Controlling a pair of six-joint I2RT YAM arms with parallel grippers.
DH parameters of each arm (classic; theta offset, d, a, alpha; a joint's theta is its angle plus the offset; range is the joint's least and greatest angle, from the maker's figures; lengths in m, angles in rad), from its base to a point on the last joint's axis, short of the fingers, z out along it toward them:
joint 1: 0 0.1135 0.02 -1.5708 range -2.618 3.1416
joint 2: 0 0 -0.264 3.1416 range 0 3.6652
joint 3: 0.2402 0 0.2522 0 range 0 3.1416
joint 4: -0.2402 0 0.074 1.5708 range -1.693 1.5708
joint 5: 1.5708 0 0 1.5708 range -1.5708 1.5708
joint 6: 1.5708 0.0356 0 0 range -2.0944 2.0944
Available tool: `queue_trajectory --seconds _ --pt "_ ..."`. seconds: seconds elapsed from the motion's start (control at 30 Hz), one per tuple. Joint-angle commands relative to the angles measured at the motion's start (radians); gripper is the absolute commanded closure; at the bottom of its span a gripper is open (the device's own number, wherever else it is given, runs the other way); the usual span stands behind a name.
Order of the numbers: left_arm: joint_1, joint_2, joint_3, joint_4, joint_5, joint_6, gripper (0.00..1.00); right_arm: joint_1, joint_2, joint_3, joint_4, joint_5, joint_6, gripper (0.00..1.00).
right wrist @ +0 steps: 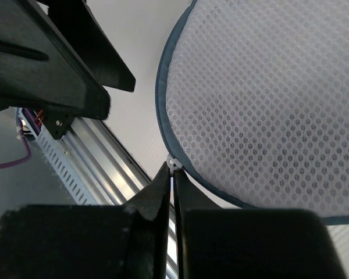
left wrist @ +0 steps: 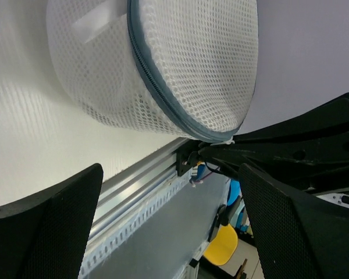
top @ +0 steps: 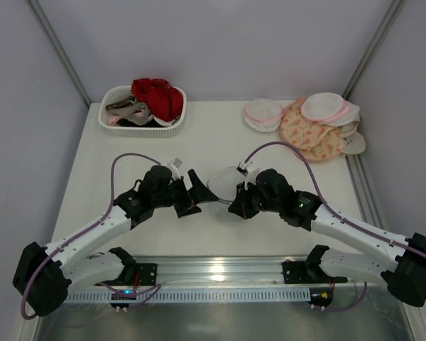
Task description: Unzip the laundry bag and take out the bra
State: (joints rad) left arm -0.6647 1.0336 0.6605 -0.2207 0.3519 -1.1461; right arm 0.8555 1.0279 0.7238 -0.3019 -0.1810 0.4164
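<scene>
The laundry bag (top: 226,182), a round white mesh pouch with a dark grey zipper rim, is held up on edge between my two grippers. It shows in the left wrist view (left wrist: 180,64) and the right wrist view (right wrist: 267,99). My right gripper (top: 236,203) (right wrist: 173,173) is shut on the small white zipper pull (right wrist: 173,162) at the rim. My left gripper (top: 197,193) (left wrist: 171,192) is open and empty, just left of the bag, which lies beyond its fingertips. The zipper looks closed. The bra does not show clearly through the mesh.
A white basket (top: 172,125) at the back left holds a red garment (top: 158,96) and a grey-pink garment (top: 126,110). Pink-rimmed white pouches (top: 264,112) and peach patterned pouches (top: 309,131) lie at the back right. A metal rail (top: 220,270) runs along the near edge.
</scene>
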Motion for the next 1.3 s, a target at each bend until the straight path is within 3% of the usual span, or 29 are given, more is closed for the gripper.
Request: queue_trajectory --seconds 0.0,0.13,0.43,0.5,0.6,0.63,0.73,0.97,1.27 --pt "-0.048 0.015 -0.021 0.075 -0.054 -0.122 0.01 0.002 0.006 -0.006 0.11 -0.103 -0.008 0.96" --pt "-0.087 0.068 -0.032 0.201 -0.112 -0.2 0.01 0.004 0.008 -0.015 0.109 -0.113 -0.016 0.96" --pt "-0.128 0.174 0.036 0.268 -0.18 -0.239 0.01 0.016 -0.009 -0.035 0.089 -0.114 -0.044 0.97" --pt "-0.131 0.198 0.033 0.302 -0.171 -0.244 0.07 0.023 -0.008 -0.035 0.083 -0.106 -0.047 0.96" --pt "-0.131 0.21 0.019 0.336 -0.168 -0.247 0.45 0.024 -0.008 -0.04 0.083 -0.106 -0.048 0.97" --pt "-0.131 0.21 0.019 0.334 -0.169 -0.247 0.72 0.025 -0.009 -0.04 0.083 -0.106 -0.05 0.96" --pt "-0.133 0.204 0.031 0.295 -0.18 -0.222 0.97 0.027 -0.012 -0.038 0.07 -0.1 -0.053 0.96" --pt "-0.113 0.189 0.048 0.254 -0.174 -0.147 1.0 0.027 -0.011 -0.017 -0.006 -0.048 -0.07 0.96" --pt "0.011 0.261 0.077 0.278 0.039 0.009 1.0 0.027 -0.032 -0.026 -0.109 0.037 -0.087 0.96"
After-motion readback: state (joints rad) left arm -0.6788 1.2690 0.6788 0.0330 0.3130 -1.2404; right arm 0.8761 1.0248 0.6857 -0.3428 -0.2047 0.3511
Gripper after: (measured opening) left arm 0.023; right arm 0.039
